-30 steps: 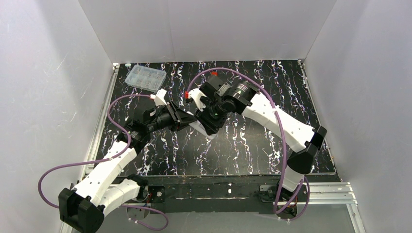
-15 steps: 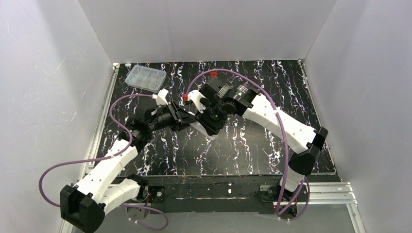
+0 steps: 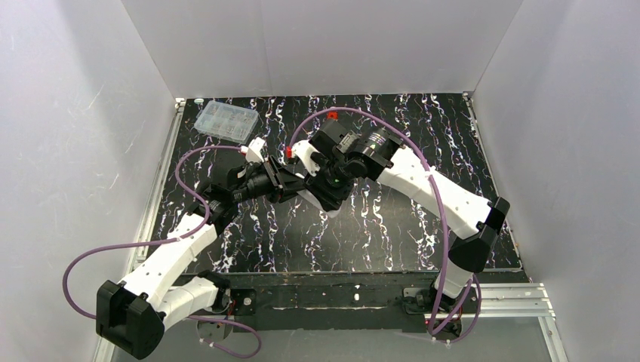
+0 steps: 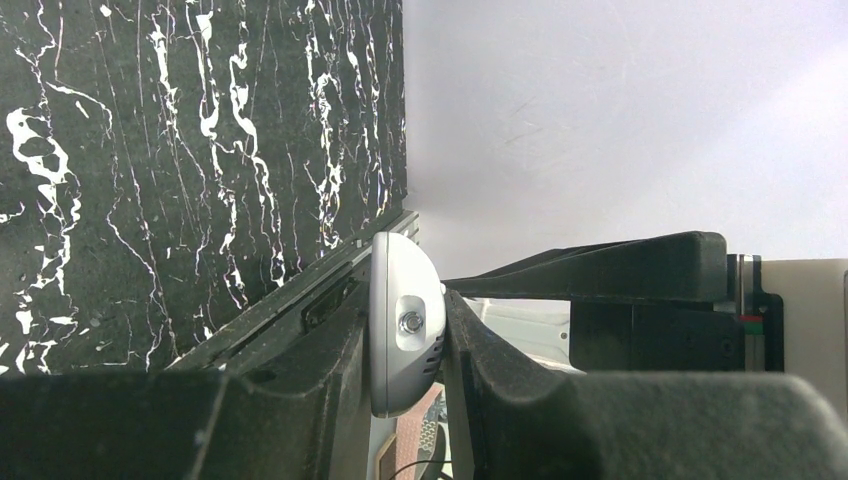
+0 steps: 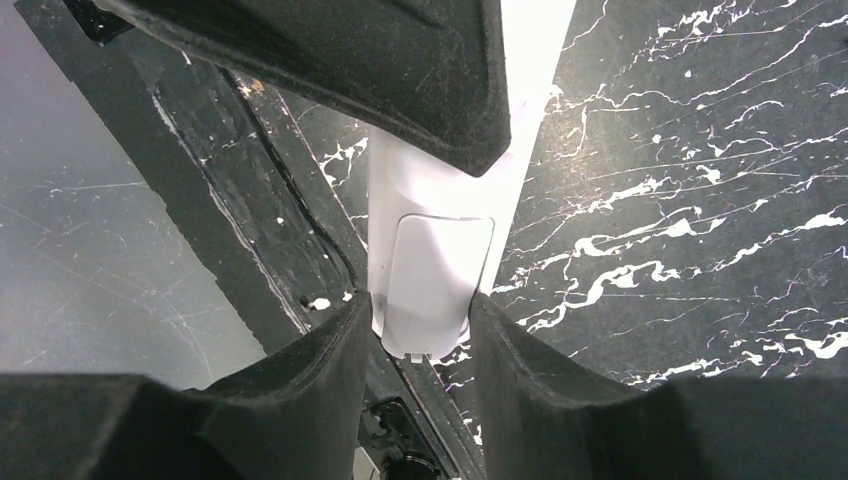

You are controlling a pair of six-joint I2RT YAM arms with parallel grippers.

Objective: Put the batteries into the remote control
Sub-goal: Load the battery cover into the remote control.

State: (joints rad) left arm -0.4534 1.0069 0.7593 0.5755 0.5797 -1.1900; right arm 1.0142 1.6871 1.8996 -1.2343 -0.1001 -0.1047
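The remote control (image 5: pixel 432 268) is a slim white handset held above the table, its smooth battery-cover side facing the right wrist camera. My right gripper (image 5: pixel 420 312) is shut on its sides near the cover end. My left gripper (image 4: pixel 405 300) is shut on the remote's rounded other end (image 4: pixel 403 330), and one of its fingers (image 5: pixel 350 60) shows at the top of the right wrist view. From above, both grippers (image 3: pixel 283 183) (image 3: pixel 323 188) meet at mid-table, with a white strip of the remote (image 3: pixel 308 198) peeking out below them. The batteries are out of view.
A clear plastic compartment box (image 3: pixel 225 121) sits at the table's back left corner. Purple cables loop off both arms. White walls close in the black marbled table (image 3: pixel 392 219) on three sides, and a metal rail (image 3: pixel 498 298) runs along its near edge.
The left arm has shifted slightly to the right, and its cable loop has moved with it. Both grippers remain on the remote at mid-table.
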